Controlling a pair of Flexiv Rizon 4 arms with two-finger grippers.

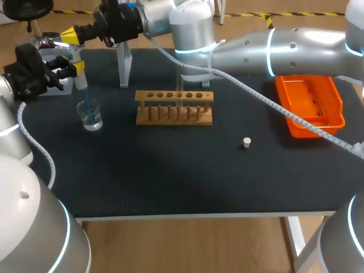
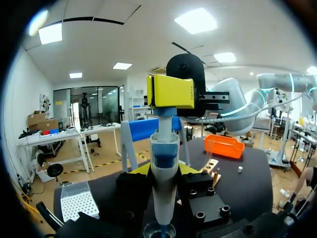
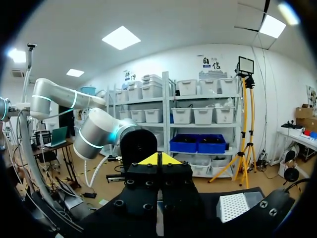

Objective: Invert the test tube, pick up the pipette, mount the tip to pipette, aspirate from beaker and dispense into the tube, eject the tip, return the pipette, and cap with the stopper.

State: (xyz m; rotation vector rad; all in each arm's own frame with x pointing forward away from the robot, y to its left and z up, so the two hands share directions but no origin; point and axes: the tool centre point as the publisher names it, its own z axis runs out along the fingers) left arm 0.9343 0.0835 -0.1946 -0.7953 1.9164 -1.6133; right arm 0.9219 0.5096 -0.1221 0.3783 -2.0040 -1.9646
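Observation:
My left gripper (image 1: 75, 66) is shut on the pipette (image 1: 79, 77), which it holds upright at the table's far left. The pipette's blue tip (image 1: 87, 105) dips into the glass beaker (image 1: 90, 116) of clear liquid. In the left wrist view the pipette (image 2: 164, 163) stands between my fingers over the beaker (image 2: 159, 231). My right gripper (image 1: 70, 35) reaches across from the right, shut, its yellow tips resting on the pipette's top (image 2: 170, 92). In its own view the right gripper (image 3: 158, 159) holds nothing. The wooden rack (image 1: 174, 107) stands mid-table; I cannot make out a tube in it. The small white stopper (image 1: 246, 142) lies right of the middle.
An orange tray (image 1: 310, 106) sits at the right. The pipette stand (image 1: 124, 68) rises behind the rack. A white tip box (image 2: 78, 200) lies at the far left corner. My right arm (image 1: 244, 51) spans the back of the table.

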